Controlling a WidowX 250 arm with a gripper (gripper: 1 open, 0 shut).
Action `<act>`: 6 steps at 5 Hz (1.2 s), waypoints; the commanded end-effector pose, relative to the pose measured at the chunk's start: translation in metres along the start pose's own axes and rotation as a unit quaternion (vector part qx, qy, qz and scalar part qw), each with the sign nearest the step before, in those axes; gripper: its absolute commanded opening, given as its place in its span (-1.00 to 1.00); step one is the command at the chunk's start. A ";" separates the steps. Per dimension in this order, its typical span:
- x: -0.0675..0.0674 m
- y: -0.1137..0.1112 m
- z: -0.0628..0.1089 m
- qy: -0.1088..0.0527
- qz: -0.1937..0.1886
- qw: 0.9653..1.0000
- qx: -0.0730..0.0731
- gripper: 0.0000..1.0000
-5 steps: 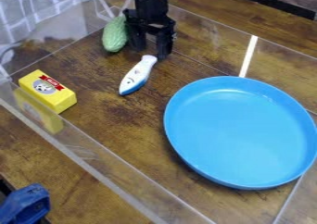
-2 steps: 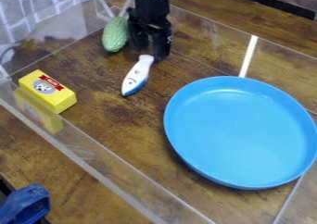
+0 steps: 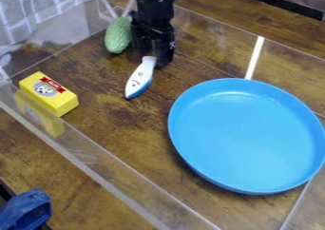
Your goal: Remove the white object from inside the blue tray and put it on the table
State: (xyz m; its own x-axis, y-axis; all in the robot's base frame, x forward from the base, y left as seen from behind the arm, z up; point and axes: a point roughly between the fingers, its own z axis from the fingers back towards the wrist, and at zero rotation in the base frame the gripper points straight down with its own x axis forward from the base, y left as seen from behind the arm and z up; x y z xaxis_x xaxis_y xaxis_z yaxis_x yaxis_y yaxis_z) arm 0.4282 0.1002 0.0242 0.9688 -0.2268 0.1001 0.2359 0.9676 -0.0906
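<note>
While you scan from the left edge of the table point(image 3: 121, 143), you first meet a blue plastic part at the bottom-left corner of the view, below the clear acrylic edging point(image 3: 89, 156) that runs along the near side. Just inside that edging, near the left edge, lies the yellow box point(image 3: 46, 93), with a small red and white picture on its top face.

Move right and toward the far edge and you find the green oval toy point(image 3: 120, 33), lying on the wood just left of the arm. Beside it the black gripper point(image 3: 155, 55) points down at the tabletop, its fingers spread apart with nothing between them. You can see the tips standing right at the upper end of the white object point(image 3: 140, 76); whether they touch it you cannot tell from this view.

That white object lies flat on the bare wood, tapered, slanting down and to the left, well clear of the tray's rim.

Further right you reach the blue tray point(image 3: 302, 129), round and shallow, filling the right side of the table and holding nothing that you can see. A white strip crosses the wood just beyond its far rim.
</note>
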 end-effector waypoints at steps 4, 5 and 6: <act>0.032 -0.021 0.045 -0.013 -0.086 0.996 -0.002 1.00; 0.028 -0.009 0.049 -0.012 -0.097 0.995 -0.001 1.00; 0.023 0.004 0.052 -0.011 -0.109 0.994 0.002 1.00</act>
State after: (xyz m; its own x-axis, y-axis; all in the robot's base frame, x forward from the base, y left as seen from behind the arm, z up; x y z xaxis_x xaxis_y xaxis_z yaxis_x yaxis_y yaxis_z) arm 0.4405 0.0942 0.0452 0.8972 -0.4358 0.0714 0.4415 0.8891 -0.1210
